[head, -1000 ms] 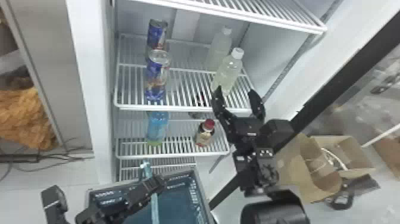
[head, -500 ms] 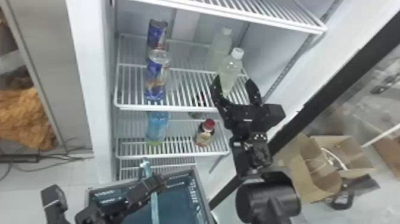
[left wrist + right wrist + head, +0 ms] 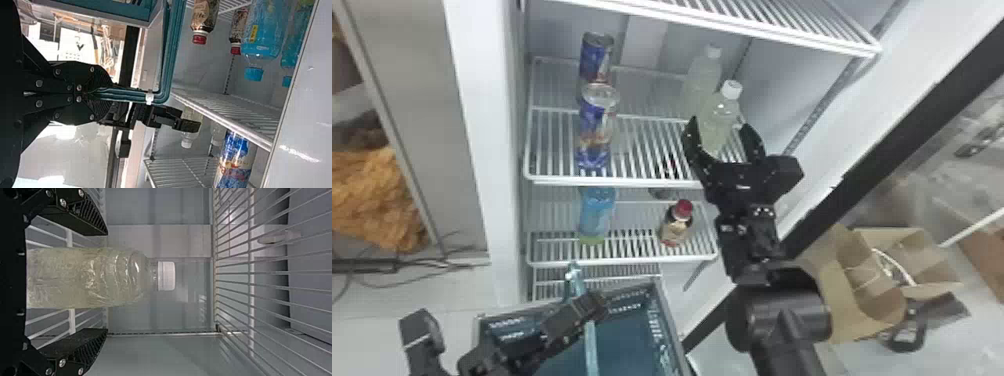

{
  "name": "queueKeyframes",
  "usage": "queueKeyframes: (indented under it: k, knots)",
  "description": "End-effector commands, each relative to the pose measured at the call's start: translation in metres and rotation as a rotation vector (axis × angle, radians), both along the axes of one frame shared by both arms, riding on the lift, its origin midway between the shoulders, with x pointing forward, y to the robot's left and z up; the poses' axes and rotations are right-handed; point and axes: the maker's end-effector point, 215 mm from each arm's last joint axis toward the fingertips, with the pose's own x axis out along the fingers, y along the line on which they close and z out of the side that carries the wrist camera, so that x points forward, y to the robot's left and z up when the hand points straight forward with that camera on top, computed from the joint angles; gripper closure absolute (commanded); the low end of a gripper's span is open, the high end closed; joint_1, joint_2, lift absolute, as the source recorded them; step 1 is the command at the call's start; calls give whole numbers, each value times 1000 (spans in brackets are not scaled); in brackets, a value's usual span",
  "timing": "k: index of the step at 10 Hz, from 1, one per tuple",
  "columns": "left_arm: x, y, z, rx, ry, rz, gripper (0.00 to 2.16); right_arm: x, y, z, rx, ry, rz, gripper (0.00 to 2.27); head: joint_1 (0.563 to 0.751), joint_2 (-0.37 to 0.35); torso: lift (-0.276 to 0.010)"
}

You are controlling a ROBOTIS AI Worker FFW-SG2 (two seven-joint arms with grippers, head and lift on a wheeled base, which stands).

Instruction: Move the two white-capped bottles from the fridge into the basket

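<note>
- while the left arm keeps the same pose, the right gripper [image 3: 106, 282] is what's changed: it sits deeper in the fridge [image 3: 487, 150] than a second ago, and a bit more to the left too
- that puts the front bottle [image 3: 90, 278] right between its fingers, which are wide open, with daylight on both sides in the right wrist view. so no grip on it yet imo
- said bottle is upright on the shelf [image 3: 632, 181], white cap [image 3: 166, 276] on, same spot as in the earlier frames. nothing bumped, nice
- rear bottle [image 3: 703, 75] is also where it was, standing behind and slightly left of the front one, so both bottles are still to do
- left gripper [image 3: 109, 95] is closed around the handle [image 3: 166, 78] of the basket [image 3: 632, 335], which hangs low in front of the fridge, below that shelf
- my read: approach is about done, next move is squeezing around the body. can't tell if it needs to go a touch deeper first
- an off-center close could tip the bottle or nudge it into its buddy, and plastic like that probably gives a little, so go easy
- after that, i'd lift it just over the shelf edge, back out, then lower it into the basket
</note>
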Motion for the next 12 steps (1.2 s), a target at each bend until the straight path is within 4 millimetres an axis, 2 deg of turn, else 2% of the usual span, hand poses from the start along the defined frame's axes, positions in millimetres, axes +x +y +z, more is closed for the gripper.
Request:
queueKeyframes:
  k: [1,4,7,9,12]
  knots:
    - [0,0,0,0,1,0,1184,7,-1,0,2,11,0,180,695,-350,0]
    - [1,0,1,0,-2,0,1184,19,2,-3,9,47,19,202,695,-350,0]
    - [2,0,1,1,-4,-1,1184,24,2,-4,25,66,27,400,695,-350,0]
    - [2,0,1,-1,-4,0,1184,25,4,-7,28,81,34,650,695,-350,0]
    - [2,0,2,-1,-6,-2,1184,23,7,1,40,66,49,693,695,-350,0]
